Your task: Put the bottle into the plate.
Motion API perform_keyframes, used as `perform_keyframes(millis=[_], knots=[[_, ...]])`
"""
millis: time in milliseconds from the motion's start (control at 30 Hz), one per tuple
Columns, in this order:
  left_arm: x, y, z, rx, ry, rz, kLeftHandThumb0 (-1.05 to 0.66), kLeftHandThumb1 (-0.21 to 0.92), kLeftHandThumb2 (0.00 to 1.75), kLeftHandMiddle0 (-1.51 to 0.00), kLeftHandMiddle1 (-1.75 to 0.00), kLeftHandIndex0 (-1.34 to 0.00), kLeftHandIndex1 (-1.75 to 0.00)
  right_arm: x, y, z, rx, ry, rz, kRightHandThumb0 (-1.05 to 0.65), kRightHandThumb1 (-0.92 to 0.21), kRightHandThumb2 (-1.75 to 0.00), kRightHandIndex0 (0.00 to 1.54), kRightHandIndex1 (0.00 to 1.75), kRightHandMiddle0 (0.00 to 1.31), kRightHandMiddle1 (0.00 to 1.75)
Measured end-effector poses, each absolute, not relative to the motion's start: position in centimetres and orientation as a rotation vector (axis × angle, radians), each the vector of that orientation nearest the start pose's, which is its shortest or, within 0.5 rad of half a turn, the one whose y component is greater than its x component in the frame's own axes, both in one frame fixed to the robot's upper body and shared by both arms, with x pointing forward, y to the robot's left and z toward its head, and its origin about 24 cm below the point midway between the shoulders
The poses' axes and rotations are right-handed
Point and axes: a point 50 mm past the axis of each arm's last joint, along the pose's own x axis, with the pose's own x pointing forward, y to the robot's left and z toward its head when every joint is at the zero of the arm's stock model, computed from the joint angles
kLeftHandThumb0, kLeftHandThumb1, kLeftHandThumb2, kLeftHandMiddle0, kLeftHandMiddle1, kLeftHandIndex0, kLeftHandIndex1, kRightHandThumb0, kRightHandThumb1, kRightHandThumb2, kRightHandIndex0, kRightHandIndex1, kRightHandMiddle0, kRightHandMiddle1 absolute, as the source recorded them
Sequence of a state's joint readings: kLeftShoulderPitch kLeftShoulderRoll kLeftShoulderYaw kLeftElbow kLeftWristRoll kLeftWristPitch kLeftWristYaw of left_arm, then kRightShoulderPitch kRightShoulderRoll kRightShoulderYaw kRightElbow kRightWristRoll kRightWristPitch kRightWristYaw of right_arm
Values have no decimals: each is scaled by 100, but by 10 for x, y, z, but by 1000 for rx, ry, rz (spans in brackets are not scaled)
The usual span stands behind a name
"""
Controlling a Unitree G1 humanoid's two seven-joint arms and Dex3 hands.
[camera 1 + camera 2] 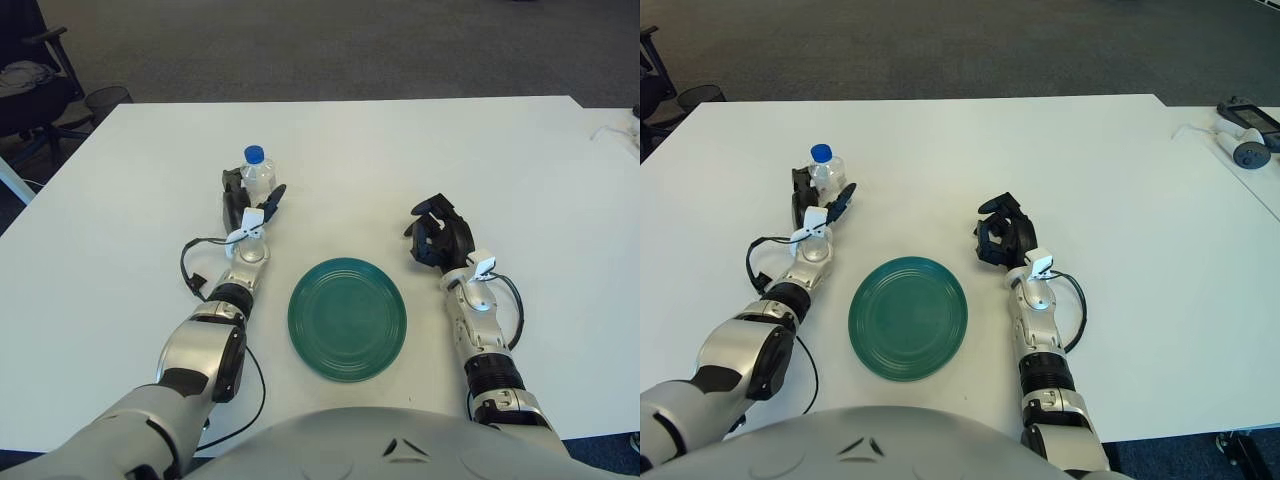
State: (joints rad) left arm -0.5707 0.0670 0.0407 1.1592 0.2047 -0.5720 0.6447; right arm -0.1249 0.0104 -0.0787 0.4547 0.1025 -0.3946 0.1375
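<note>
A clear bottle point(259, 176) with a blue cap stands upright on the white table point(420, 150), left of centre. My left hand point(252, 200) is right in front of it, open. Its fingers point(233, 195) stand on the bottle's left and the thumb angles out on its right, and I cannot see a firm grip. The green plate point(347, 318) lies empty on the table near me, right of the left forearm. My right hand point(437, 232) shows to the right of the plate, fingers loosely bent and holding nothing.
A black cable point(192, 262) loops beside the left wrist. A white device with a cord point(1244, 150) lies on a neighbouring table at far right. An office chair point(30, 80) and a wire bin point(106, 98) stand off the table's left corner.
</note>
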Motion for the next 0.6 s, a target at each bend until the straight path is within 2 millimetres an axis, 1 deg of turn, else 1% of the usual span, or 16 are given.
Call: perform_keyframes(millis=[33,133,233,333,600], knots=[[320,162,7,241,-62,467,-47,46,107,-91,-173,-50,-174,266,-153,6,108,-68,58,-1,-45,-108,51,167,44,158],[321,162,10,230,-80,494,-46,41,117,-98,-174,-54,-174,266,-153,5,108,-66,58,-1,-45,-108,51,167,44,159],[322,160,12,214,-96,507,-45,37,123,-106,-174,-56,-175,266,-153,5,108,-67,58,-1,-46,-108,52,165,43,160],[322,159,14,184,-112,509,-45,36,126,-110,-175,-57,-175,266,-153,6,109,-69,58,0,-46,-107,52,165,43,160],[322,156,16,137,-120,490,-46,34,128,-113,-175,-58,-175,266,-152,6,110,-70,61,-1,-46,-108,52,167,42,159]])
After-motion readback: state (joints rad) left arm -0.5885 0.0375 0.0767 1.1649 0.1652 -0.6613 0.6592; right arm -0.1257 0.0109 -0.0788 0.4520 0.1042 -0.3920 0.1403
